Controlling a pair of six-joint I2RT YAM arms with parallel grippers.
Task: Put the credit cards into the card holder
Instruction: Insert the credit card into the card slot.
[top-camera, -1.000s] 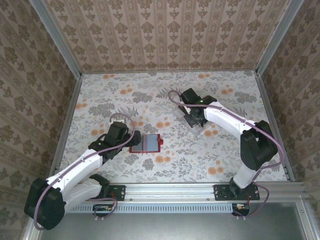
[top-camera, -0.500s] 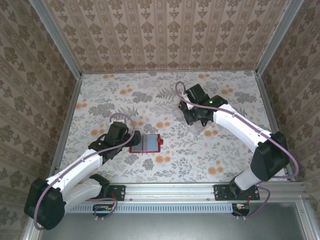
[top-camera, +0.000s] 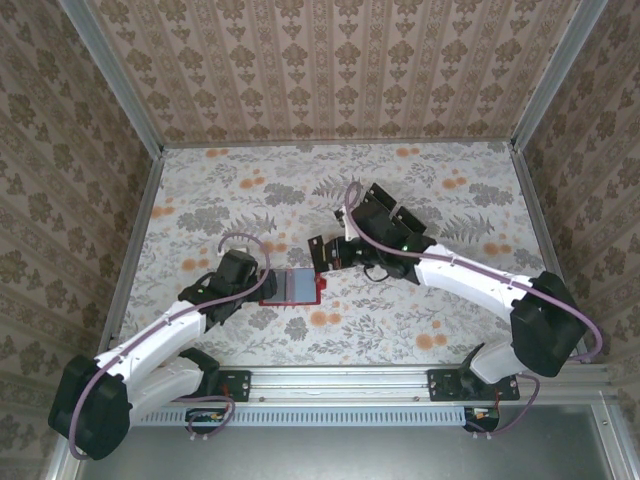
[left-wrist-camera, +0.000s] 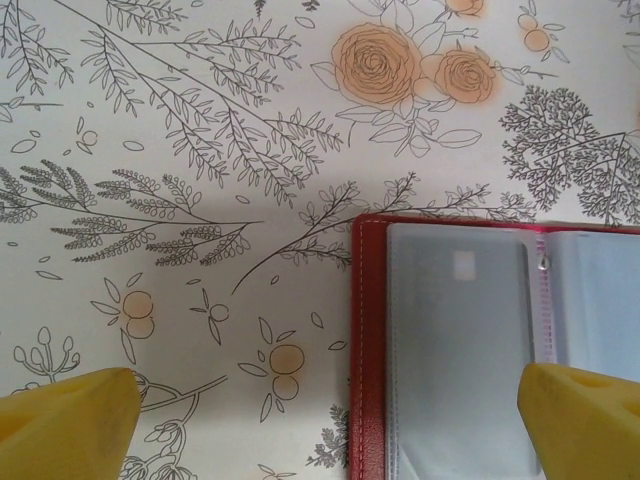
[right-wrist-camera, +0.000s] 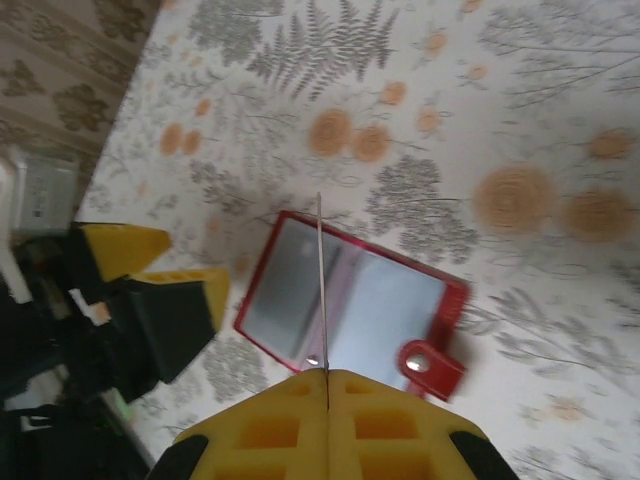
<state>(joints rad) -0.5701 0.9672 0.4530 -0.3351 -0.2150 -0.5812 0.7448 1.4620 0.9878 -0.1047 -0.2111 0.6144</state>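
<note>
Just near-left of the right gripper (right-wrist-camera: 327, 374), pinching a thin black rectangular card (right-wrist-camera: 322, 280) edge-on, lies the open red folding wallet (top-camera: 290, 287), left gripper (left-wrist-camera: 326, 420) spread astride its left edge.

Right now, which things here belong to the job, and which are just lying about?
Part of the job:
red card holder, lying open
black credit card, pinched in the right gripper
left gripper, open over the holder's edge

Just backdrop:
flowered table
patterned walls
</note>
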